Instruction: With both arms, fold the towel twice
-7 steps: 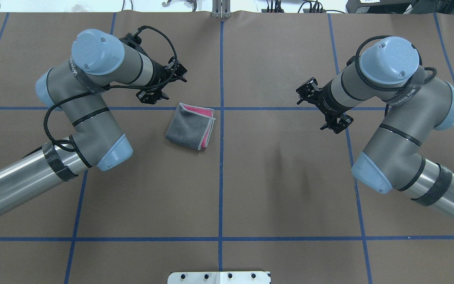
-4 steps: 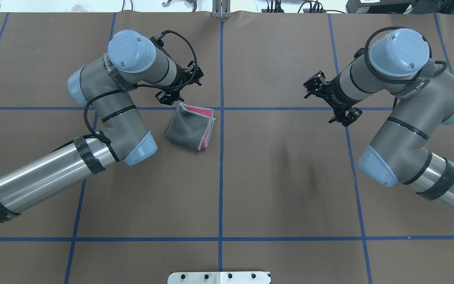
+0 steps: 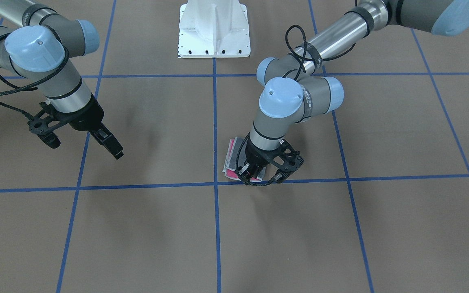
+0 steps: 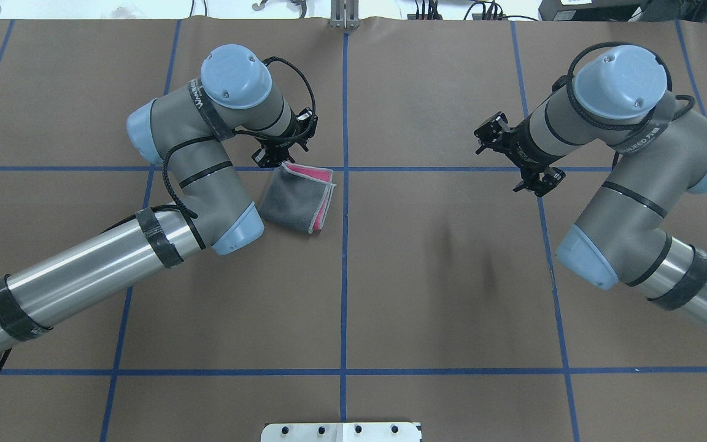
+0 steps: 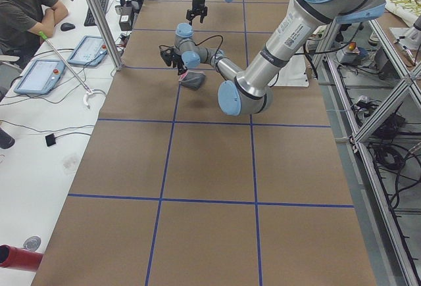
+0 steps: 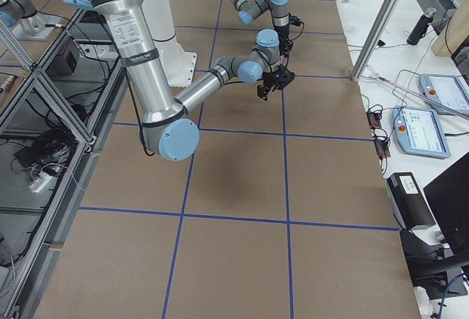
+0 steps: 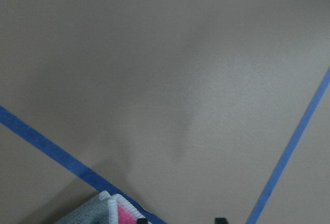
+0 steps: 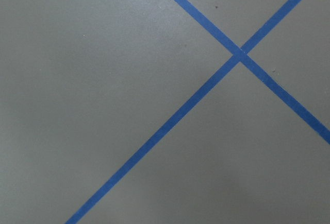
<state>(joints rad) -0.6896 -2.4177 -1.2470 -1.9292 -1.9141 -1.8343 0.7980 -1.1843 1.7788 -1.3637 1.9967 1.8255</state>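
The towel [image 4: 295, 196] lies folded into a small square left of the table's middle line, grey face up. Pink layers show along its far and right edges. In the front-facing view the left wrist hides most of the towel [image 3: 230, 160]. My left gripper [image 4: 280, 155] hangs over the towel's far left corner, and in that front view the left gripper [image 3: 250, 176] sits low at the pink corner. The left wrist view shows the towel corner [image 7: 111, 212] beside two fingertips standing apart, open. My right gripper [image 3: 117, 154] hovers far off over bare table; its fingers stand wide open.
The brown table cover [image 4: 439, 276] carries a grid of blue tape lines [image 4: 344, 294]. The white pedestal [image 3: 214, 28] stands at the robot's edge. In the left exterior view a person [image 5: 26, 10] sits at a side desk with tablets [image 5: 39, 75].
My left arm has swung right and brought its gripper from beside the towel to over the far left corner. The right arm moved slightly forward and right at first, then held still. The towel has not moved.
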